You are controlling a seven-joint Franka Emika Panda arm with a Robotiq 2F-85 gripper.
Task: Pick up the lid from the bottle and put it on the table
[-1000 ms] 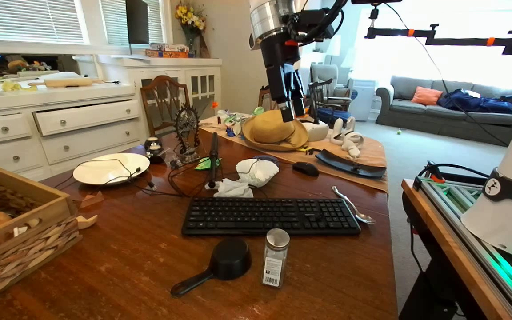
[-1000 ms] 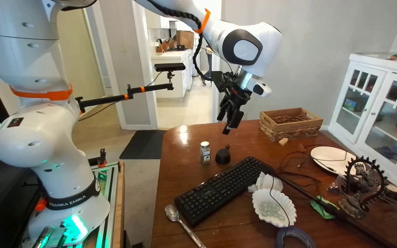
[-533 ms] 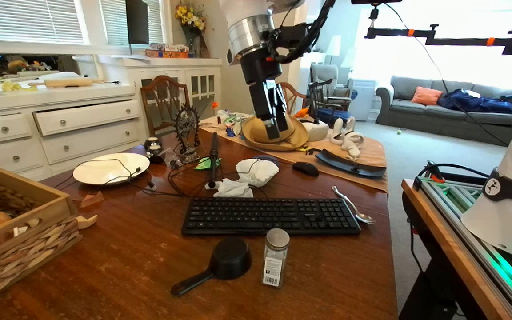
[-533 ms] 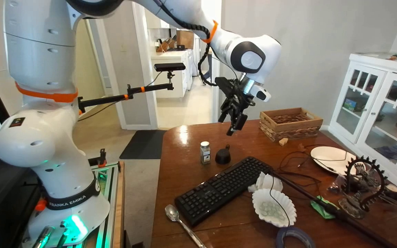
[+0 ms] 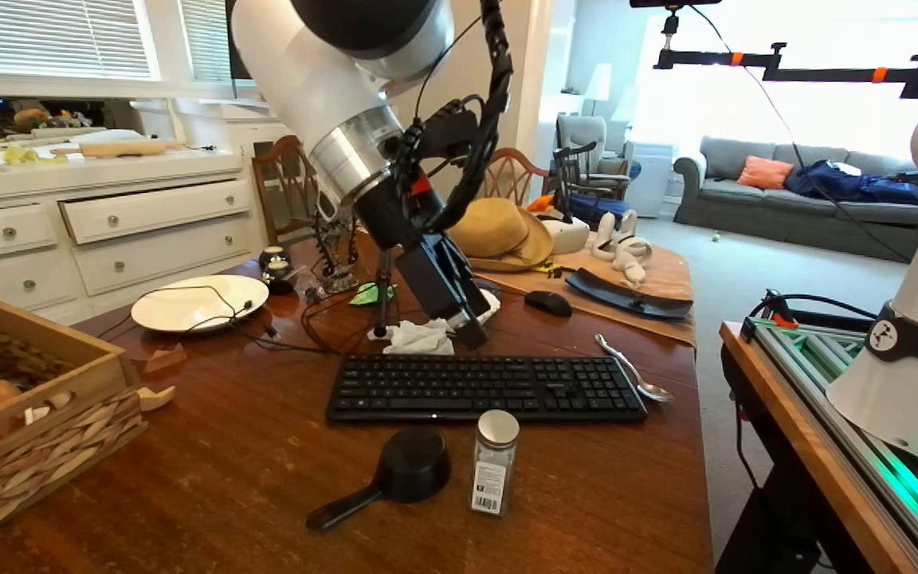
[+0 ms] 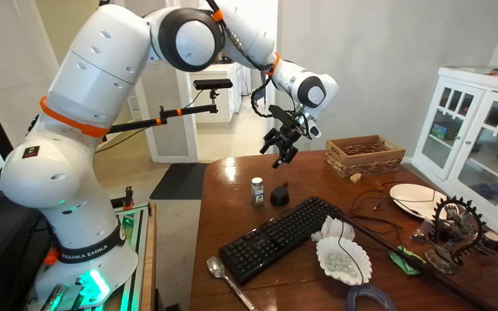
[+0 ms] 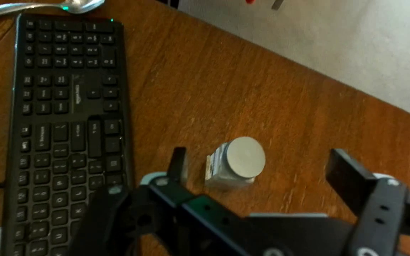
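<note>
The bottle (image 5: 491, 478), small, clear and labelled, stands upright on the glossy reddish-brown table (image 5: 228, 486). Its pale round lid (image 5: 498, 429) sits on top; in the wrist view the lid (image 7: 246, 157) shows from above as a flat disc. My gripper (image 6: 270, 158) is open, higher than the bottle and apart from it in an exterior view. Seen from the wrist, the gripper (image 7: 257, 161) has its fingers wide apart, with the bottle in sight between them but lower down, nearer the left finger (image 7: 178, 163). Nothing is held.
Close beside the bottle lies a black scoop (image 5: 415, 466) with a handle. A black keyboard (image 5: 483, 387) and a spoon (image 5: 634, 371) lie just beyond. The wicker box (image 6: 363, 155), white plate (image 6: 422, 198), cables and fluted bowl (image 6: 344, 261) are farther off. The table edge (image 7: 290, 58) runs near the bottle.
My gripper has come down and toward the bottle, tilting as the arm swung over. It has stayed open. The bottle, lid and other objects have not moved.
</note>
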